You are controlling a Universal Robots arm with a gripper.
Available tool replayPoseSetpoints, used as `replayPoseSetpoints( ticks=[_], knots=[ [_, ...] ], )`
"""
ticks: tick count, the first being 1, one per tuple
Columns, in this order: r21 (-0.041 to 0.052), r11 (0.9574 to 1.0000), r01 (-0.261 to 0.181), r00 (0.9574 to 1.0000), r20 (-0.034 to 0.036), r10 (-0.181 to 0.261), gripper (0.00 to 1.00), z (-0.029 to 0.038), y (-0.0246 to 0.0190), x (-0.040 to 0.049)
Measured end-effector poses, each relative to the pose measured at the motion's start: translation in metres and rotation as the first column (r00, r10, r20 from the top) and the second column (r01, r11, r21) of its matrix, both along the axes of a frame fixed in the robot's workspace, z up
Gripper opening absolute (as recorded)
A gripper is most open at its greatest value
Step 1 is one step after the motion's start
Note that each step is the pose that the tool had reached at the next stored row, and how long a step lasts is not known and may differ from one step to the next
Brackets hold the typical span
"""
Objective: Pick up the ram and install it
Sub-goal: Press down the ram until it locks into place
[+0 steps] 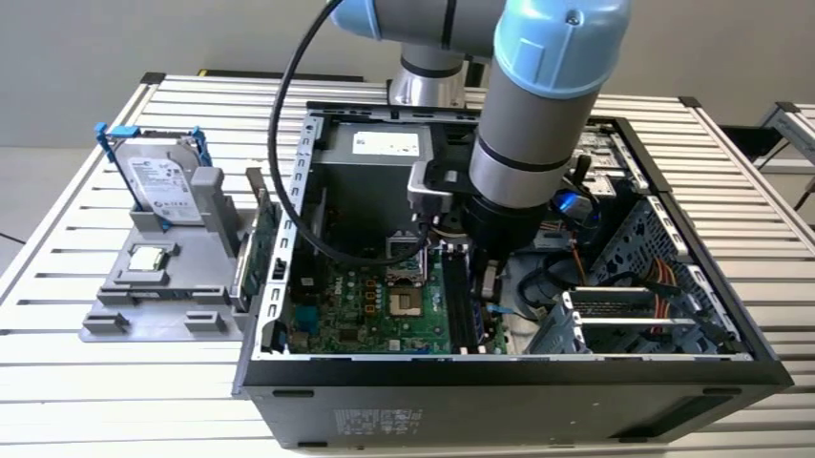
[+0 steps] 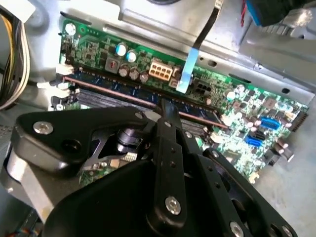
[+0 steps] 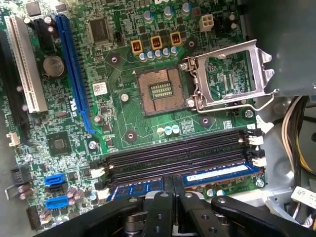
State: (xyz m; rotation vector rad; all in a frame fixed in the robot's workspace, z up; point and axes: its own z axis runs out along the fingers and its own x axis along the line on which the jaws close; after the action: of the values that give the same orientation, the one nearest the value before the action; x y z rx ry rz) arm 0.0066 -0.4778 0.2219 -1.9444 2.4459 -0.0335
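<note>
The end effector point(image 3: 173, 190) sits clamped on the ram point(image 3: 219, 173), which lies in the slot directly beneath it. I judge this the seating step; a straight, even press seems called for.

Open PC case point(image 1: 274, 286) sits on a slatted metal table point(image 1: 76, 363). Green motherboard point(image 3: 123, 113) has its CPU socket point(image 3: 160, 91) bare, retention frame point(image 3: 229, 74) flipped up. Hard drive point(image 1: 163, 186) stands upright in a grey holder point(image 1: 159, 305), just beside the case.
</note>
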Motion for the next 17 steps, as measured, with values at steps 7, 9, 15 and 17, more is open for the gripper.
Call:
replayPoseSetpoints(
  ticks=[7,9,15,17],
  knots=[
    [0.0022,1.0000,0.000,1.0000,-0.0005,0.000,0.00,0.0212,0.0003,0.0033],
    [0.0018,1.0000,0.000,1.0000,-0.0007,0.000,0.00,0.0280,0.0003,0.0034],
    [0.0021,1.0000,0.000,1.0000,-0.0007,0.000,0.00,0.0280,0.0003,0.0034],
    [0.0021,1.0000,0.000,1.0000,-0.0007,0.000,0.00,0.0280,0.0003,0.0034]
  ],
)
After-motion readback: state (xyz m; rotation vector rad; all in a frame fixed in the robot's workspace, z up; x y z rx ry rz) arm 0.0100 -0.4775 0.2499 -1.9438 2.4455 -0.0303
